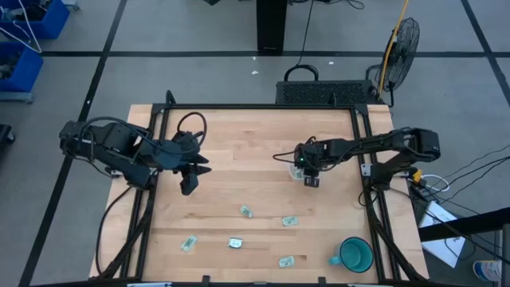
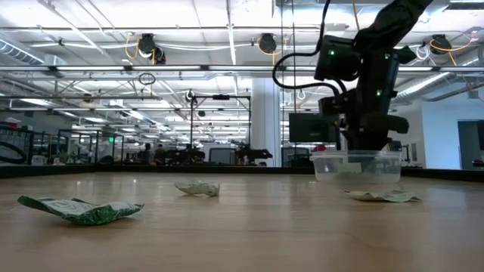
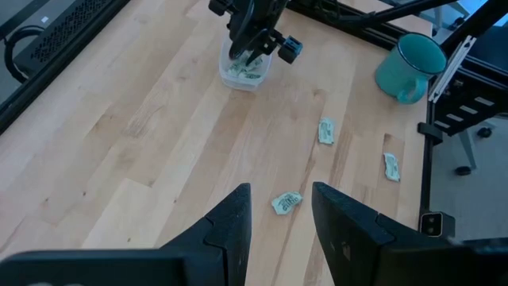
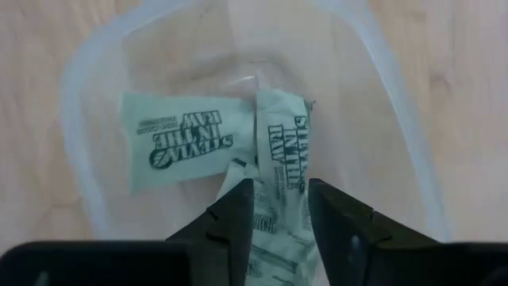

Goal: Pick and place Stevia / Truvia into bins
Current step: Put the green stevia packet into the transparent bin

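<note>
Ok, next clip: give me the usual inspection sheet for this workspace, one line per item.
Surface: wooden table, bare at the far half except for the tub.
Job's things: clear tub holds several sachets; five more loose on the near half, e.g. one and another.
Clutter: teal mug at the near right corner.
Grippers: right gripper over the tub, open, holding nothing; left gripper open, hanging over the left side, holding nothing.
Cables: black loop on the left arm; loose leads on the floor at the right.
Surroundings: floor fan beyond the far right corner; no person seen.
</note>
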Controlling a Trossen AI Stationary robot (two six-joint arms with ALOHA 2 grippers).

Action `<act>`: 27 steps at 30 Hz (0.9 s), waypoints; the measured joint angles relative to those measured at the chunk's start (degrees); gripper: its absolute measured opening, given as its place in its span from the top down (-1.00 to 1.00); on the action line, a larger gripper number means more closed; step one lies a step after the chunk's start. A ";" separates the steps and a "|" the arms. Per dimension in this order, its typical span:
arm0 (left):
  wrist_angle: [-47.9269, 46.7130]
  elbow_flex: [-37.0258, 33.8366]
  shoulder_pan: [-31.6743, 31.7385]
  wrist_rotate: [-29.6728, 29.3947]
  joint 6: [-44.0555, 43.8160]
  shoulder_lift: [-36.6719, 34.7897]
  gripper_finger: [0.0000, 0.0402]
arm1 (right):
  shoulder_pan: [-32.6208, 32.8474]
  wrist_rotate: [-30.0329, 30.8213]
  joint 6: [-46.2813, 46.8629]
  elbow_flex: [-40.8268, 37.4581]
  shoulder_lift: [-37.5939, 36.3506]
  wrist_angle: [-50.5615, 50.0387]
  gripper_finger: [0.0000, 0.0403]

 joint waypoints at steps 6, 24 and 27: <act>-0.02 0.00 0.01 0.00 0.00 0.00 0.30 | 0.91 -0.02 2.96 5.25 -4.78 -8.16 0.35; -0.05 0.00 -0.33 -0.02 -0.83 0.00 0.30 | 23.17 -20.75 15.05 8.94 -8.44 10.13 0.35; -0.04 0.00 -0.33 -0.47 0.47 0.00 0.30 | 26.71 -19.99 20.40 8.94 -4.87 8.60 0.35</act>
